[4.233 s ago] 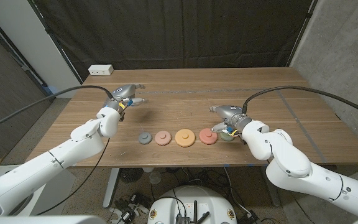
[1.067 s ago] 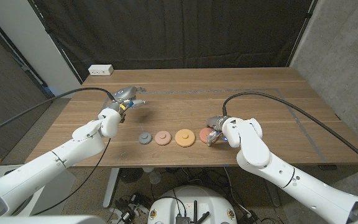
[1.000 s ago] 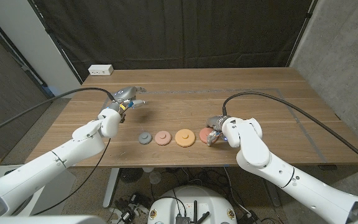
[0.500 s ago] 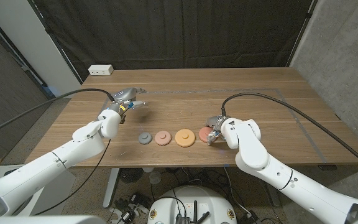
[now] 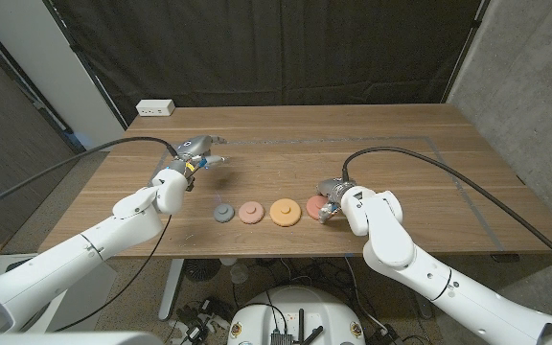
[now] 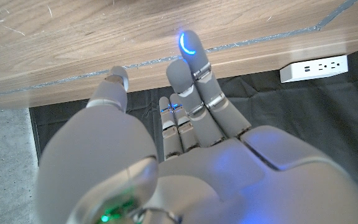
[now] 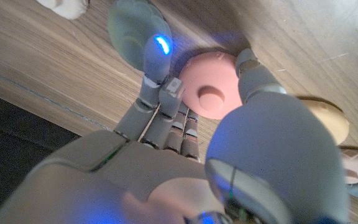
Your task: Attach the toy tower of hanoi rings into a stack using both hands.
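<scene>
Right robot hand (image 7: 185,118) now over pink ring (image 7: 213,84); green ring (image 7: 129,28) beside.

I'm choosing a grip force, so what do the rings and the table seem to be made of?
The red ring, orange ring, pink ring and grey ring look like matte moulded plastic or silicone: flat even colour, rounded edges, no glare. Which of the two is unclear. The table looks like wood or wood veneer, with visible grain and a dull sheen.

A white power strip (image 5: 155,107) sits at the far left corner of the wooden table (image 5: 372,144), black curtain (image 5: 276,48) hanging behind.
</scene>
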Robot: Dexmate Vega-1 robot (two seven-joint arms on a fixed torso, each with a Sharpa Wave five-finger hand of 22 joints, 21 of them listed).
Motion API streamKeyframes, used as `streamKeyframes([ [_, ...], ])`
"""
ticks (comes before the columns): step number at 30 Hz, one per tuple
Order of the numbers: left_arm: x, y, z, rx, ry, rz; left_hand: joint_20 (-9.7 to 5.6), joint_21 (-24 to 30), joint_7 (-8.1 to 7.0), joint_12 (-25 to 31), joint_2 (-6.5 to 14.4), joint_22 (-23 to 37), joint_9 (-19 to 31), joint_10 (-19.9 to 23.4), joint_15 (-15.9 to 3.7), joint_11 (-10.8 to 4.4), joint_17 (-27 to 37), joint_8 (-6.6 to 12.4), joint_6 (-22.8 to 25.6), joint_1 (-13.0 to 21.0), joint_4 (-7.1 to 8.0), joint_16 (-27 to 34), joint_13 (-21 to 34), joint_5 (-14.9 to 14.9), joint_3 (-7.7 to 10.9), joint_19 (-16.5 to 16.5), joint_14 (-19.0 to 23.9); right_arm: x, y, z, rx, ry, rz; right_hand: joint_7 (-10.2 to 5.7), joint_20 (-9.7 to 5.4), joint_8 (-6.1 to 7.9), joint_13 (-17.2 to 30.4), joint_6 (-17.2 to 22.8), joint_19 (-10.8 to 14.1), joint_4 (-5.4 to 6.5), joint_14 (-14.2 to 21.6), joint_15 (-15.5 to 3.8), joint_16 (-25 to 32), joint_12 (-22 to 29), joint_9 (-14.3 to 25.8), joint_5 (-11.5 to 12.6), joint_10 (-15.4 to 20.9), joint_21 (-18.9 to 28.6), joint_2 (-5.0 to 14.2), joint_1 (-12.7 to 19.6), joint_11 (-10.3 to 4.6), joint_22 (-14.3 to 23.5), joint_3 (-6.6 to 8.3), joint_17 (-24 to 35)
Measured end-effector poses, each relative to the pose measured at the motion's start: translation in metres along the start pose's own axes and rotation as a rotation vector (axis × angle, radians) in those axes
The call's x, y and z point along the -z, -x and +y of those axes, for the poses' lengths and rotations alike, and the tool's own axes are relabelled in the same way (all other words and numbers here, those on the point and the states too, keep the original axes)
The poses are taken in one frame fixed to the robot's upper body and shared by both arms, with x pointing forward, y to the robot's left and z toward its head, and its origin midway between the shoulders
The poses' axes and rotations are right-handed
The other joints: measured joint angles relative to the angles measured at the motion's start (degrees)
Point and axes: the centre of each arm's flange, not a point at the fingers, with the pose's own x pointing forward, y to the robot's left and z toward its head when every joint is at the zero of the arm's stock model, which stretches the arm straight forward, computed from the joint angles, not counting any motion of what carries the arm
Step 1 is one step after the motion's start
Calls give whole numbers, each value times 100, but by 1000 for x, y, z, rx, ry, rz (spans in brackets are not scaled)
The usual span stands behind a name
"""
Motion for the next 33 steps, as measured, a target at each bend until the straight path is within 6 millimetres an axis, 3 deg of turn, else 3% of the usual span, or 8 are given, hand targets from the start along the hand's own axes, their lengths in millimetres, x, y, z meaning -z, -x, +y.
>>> streamKeyframes([
  [10, 0, 0, 0, -2, -2, 1, 0, 52, -9, 0, 0, 0, 0, 36, 0, 10, 13, 0, 49, 0, 0, 22, 0, 0, 0, 0, 0, 3, 1, -1, 32, -29, -17, 221, -188, 4, 2, 221, 330, -52, 672, -279, 82, 67, 0, 14, 206, 274, -83, 83, 206, 22, 62, 29],
  [22, -1, 0, 1, -7, -7, -1, 0, 79, -9, 0, 0, -26, 0, 60, 0, 0, 40, 0, 49, 0, 0, 64, -1, 23, 0, 0, 0, 6, 6, -5, 53, -38, -41, 292, -208, 23, 4, 292, 350, -74, 752, -338, 82, 67, 0, 63, 310, 340, -117, 117, 309, 67, 84, 35],
  [26, -3, 0, 2, -10, -12, -5, 2, 78, -35, 0, 0, -26, 0, 60, 0, 0, 40, 0, 74, 0, 0, 64, -1, 23, 0, -2, 0, 6, 8, -6, 55, -38, -44, 293, -228, 163, 5, 293, 390, -74, 804, -369, 82, 59, 0, 63, 399, 362, -134, 134, 341, 67, 84, 34],
  [27, -3, 0, 2, -10, -12, -6, 22, 78, -35, 0, 0, -26, 0, 60, 0, 0, 40, 0, 74, 0, 0, 64, -1, 23, 0, -22, 0, 6, 8, -6, 55, -38, -44, 292, -228, 283, 5, 293, 390, -75, 804, -369, 82, 42, 0, 62, 461, 362, -134, 134, 339, 79, 85, 34],
  [33, -5, 1, 3, -14, -15, -8, 32, 130, -34, 0, 0, -53, 0, 83, 0, -20, 55, 0, 74, 0, 0, 63, 0, 23, 0, -31, 0, 9, 14, -12, 73, -39, -45, 292, -230, 318, 6, 292, 393, -95, 867, -393, 82, -5, 0, 104, 471, 429, -134, 134, 333, 137, 106, 34],
])
